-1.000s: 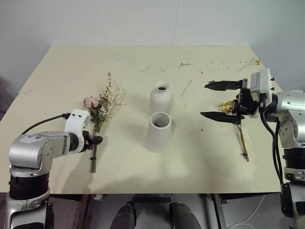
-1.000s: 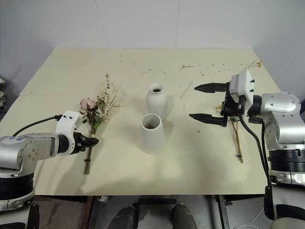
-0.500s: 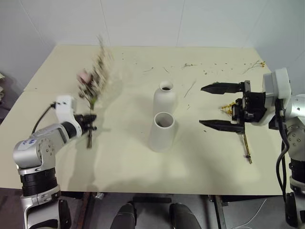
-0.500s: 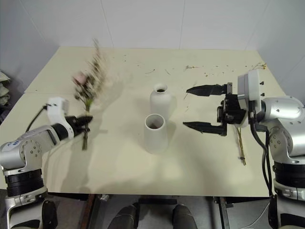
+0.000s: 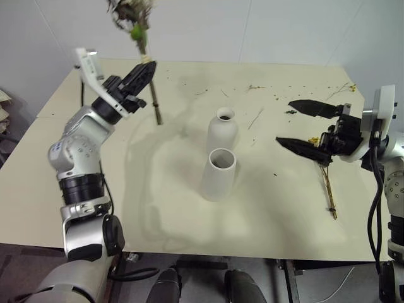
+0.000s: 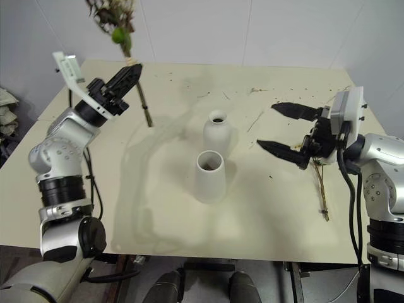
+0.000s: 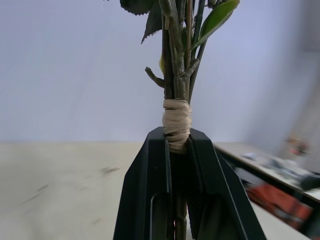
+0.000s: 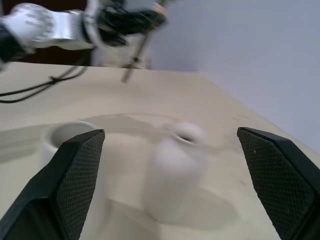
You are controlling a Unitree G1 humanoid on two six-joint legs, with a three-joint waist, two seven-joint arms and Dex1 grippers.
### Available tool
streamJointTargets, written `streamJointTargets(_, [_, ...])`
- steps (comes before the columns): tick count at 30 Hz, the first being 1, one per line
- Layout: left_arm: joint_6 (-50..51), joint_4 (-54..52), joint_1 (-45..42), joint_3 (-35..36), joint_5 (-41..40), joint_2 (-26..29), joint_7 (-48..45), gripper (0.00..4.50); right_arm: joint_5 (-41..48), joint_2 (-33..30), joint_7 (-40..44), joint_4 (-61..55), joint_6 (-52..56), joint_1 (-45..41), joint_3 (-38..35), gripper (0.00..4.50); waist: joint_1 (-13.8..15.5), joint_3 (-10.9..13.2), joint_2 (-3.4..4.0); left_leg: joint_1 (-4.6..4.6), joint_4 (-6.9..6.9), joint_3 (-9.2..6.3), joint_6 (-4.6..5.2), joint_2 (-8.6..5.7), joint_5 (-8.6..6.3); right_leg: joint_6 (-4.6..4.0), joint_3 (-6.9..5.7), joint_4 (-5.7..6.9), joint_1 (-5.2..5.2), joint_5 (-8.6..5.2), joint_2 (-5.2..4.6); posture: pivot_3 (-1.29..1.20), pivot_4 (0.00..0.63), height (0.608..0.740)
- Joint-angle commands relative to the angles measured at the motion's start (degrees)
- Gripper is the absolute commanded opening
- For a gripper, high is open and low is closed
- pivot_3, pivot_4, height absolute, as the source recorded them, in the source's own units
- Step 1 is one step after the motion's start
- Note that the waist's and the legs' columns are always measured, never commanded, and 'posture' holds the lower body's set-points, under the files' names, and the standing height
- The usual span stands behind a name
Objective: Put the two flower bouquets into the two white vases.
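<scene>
Gripping the rose bouquet [image 5: 134, 19] high above the table [image 5: 158, 208], left claw [image 5: 146, 68] clamped; right claw [image 5: 297, 123] wide, empty

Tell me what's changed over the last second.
The left gripper closed on the large bouquet's tied stems and swung it up off the table, flowers uppermost. The right gripper stayed open above the yellow sprig, which still lies flat. Both vases, bottle and cylinder, kept their places.
</scene>
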Motion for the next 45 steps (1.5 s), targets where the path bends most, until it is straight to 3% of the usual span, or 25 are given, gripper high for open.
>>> streamJointTargets(1, [-6.08, 5.08, -4.26, -2.5, -0.82, -1.87, -7.52, 0.1, -1.51, -0.23, -2.2, -0.53, -2.69, 2.31, -3.11, 4.5, -0.11, 0.0, 0.0, -0.01, -0.01, 0.01, -0.01, 0.0, 0.01, 0.01, 0.0, -0.04, 0.0, 0.0, 0.0, 0.0, 0.15, 0.74])
streamJointTargets(9, [-21.52, 21.41, -11.84, -3.85, 0.97, -7.83, -15.79, 0.1, -1.51, 1.65, -6.65, -6.02, -4.02, 7.91, -5.03, 4.5, -0.08, 0.01, 0.0, -0.12, 0.06, 0.04, -0.02, 0.02, 0.01, 0.02, 0.01, -0.14, -0.05, -0.01, 0.03, 0.0, 0.15, 0.74])
streamJointTargets(21, [-41.81, 46.21, -22.03, -1.02, 3.9, -13.61, -19.5, 0.1, -0.46, 3.12, -12.38, -13.01, -3.32, 12.84, -7.13, 4.5, -0.01, 0.01, -0.01, -0.23, 0.14, 0.03, 0.03, -0.01, -0.01, 0.11, 0.0, -0.26, -0.05, 0.04, 0.02, 0.0, 0.15, 0.74])
streamJointTargets(45, [-54.95, 54.58, -19.04, -1.33, 13.58, -17.06, -18.17, 0.1, 1.78, 5.61, -20.66, -21.21, -2.14, 17.17, -6.8, 4.5, 0.1, 0.01, -0.01, -0.39, 0.3, 0.01, 0.21, -0.02, -0.12, 0.18, -0.01, -0.26, -0.1, 0.08, 0.03, 0.0, 0.15, 0.74])
